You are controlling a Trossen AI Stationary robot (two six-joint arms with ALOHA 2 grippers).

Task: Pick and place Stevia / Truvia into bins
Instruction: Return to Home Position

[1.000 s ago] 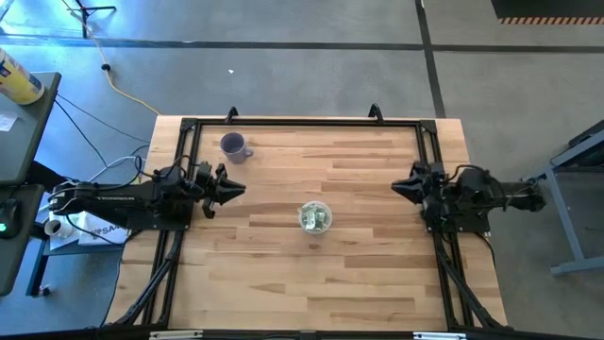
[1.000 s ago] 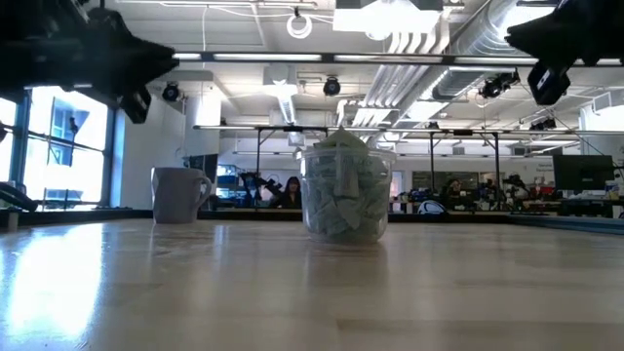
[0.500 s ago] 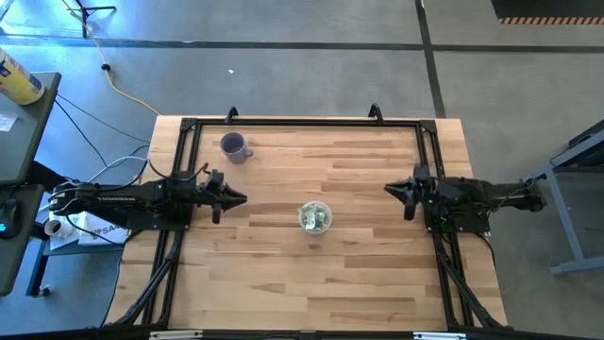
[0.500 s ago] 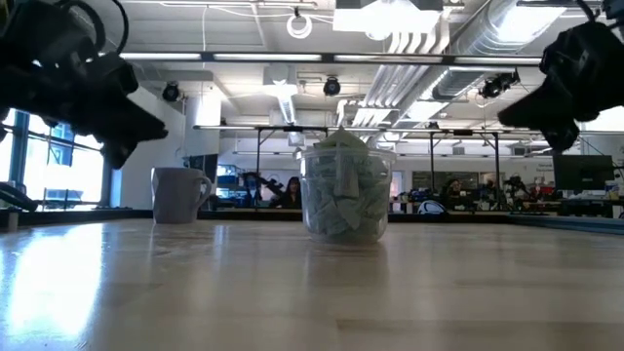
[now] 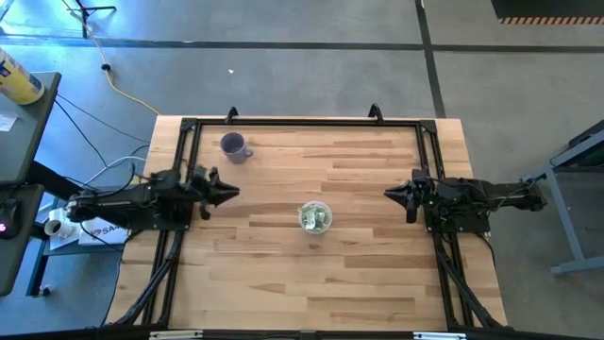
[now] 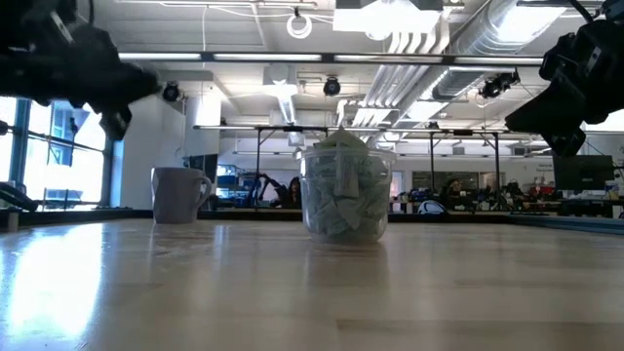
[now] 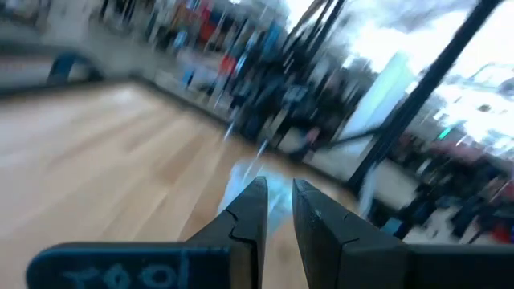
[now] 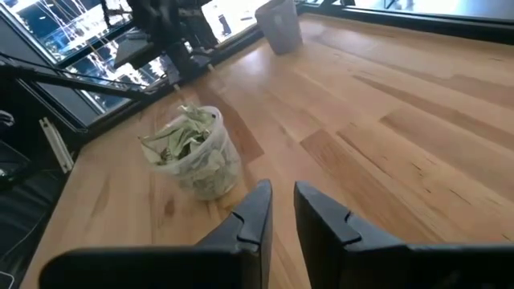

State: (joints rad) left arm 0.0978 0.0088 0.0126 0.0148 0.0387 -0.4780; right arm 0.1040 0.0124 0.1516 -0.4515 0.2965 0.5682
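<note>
My left fingers (image 5: pixel 226 194) hang over the counter (image 5: pixel 330 274) near its 9 o'clock edge. They are drawn together with only a slit between them, and there is nothing in them. Past that edge, off the counter, stands a side table (image 5: pixel 24 142). A black frame (image 5: pixel 302 121) runs along the 12 o'clock edge and down both sides, and my arms lie across its side rails.

The mug (image 5: pixel 232 145) stands alone in the 11 o'clock corner, well apart from everything. From my left fingers toward 3 o'clock there is bare wood up to the cup (image 6: pixel 375 151). The cup stands upright at the counter's centre, packed with sachets (image 6: pixel 341 195), one of which pokes above the rim. I see no sachet lying on the wood, and the whole 6 o'clock half is open.

My right fingers (image 5: pixel 390 194) hang near the 3 o'clock edge, pointing toward 9 o'clock. They too are pinched almost together and hold nothing, with the cup well apart from them.

I cannot count the sachets through the cup wall. From my left wrist the cup is only a pale smear. Level across the counter, both my arms are cut off at the sides, and a person (image 6: pixel 292 190) sits far behind the counter.
</note>
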